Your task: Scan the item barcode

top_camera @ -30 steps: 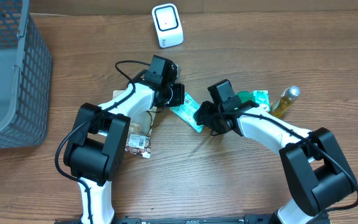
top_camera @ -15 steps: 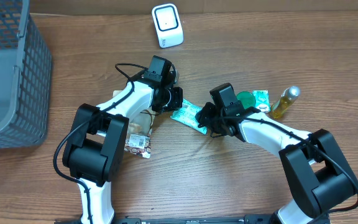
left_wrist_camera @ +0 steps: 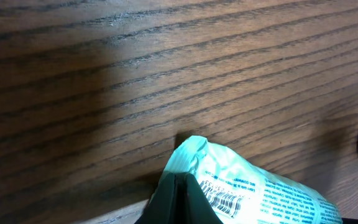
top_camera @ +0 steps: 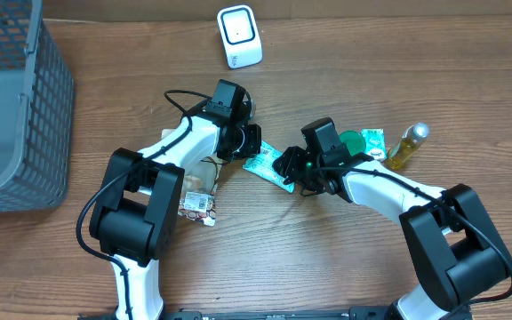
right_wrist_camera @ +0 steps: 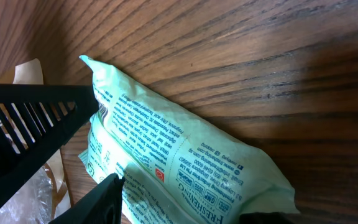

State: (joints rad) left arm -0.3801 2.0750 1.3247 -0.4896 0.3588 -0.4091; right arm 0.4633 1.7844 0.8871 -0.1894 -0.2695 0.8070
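The left tool [left_wrist_camera: 174, 200] pinches the crimped end of a crinkly mint-green plastic packet [left_wrist_camera: 253, 190] (barcode showing). The right tool [top_camera: 290, 165] straddles it, grip unclear, over the grained wooden table [top_camera: 327, 258].

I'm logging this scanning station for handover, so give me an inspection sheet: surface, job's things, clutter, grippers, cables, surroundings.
Surface: wooden table, no spills seen.
Job's things: green wipes packet mid-table, its barcode showing in the left wrist view; white scanner at the far edge.
Clutter: grey basket at left; yellow bottle and round green object at right; labelled bag nearer the front.
Grippers: left gripper shut on the packet's end; right gripper at its other end, grip unclear.
Cables: black cable looping behind the left gripper.
Surroundings: nothing seen.
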